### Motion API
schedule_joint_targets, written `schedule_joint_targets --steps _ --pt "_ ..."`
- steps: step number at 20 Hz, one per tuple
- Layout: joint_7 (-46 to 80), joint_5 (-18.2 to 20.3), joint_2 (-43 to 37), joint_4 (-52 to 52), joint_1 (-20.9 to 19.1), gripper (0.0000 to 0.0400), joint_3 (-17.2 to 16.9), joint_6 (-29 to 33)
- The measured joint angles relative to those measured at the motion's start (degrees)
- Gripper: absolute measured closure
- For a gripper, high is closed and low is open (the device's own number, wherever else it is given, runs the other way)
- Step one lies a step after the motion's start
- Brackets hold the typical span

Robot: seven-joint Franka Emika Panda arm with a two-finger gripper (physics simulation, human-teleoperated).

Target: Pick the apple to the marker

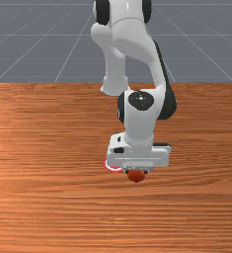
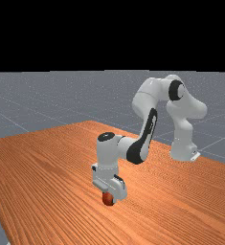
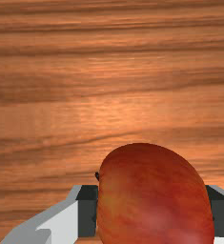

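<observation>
Fingers (image 3: 88, 212) snug on apple (image 3: 154, 200), both sides; ease twd marker (image 1: 110, 168), front view's left, w/o dragging or tilting.

No readable text or labels anywhere

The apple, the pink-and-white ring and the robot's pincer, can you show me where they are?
Apple (image 3: 154, 190): wrist view, on its red skin.
Pink-and-white ring (image 1: 113, 169): front view, on its curved rim.
Pincer (image 3: 154, 212): wrist view, midway between its fingertips.
</observation>
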Motion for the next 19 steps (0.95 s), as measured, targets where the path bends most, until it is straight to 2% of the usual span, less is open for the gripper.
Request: schedule_joint_targets --steps 6,11,19 --pt "0.43 -0.46 -2.36 -1.22 -0.33 0.0118 -1.08 -0.97" --pt "0.59 -1.48 -8.13 -8.79 -1.14 0.0118 -2.93 -0.41" --pt "-0.04 -2.4 -10.06 -14.54 -1.69 0.0118 -3.85 1.19"
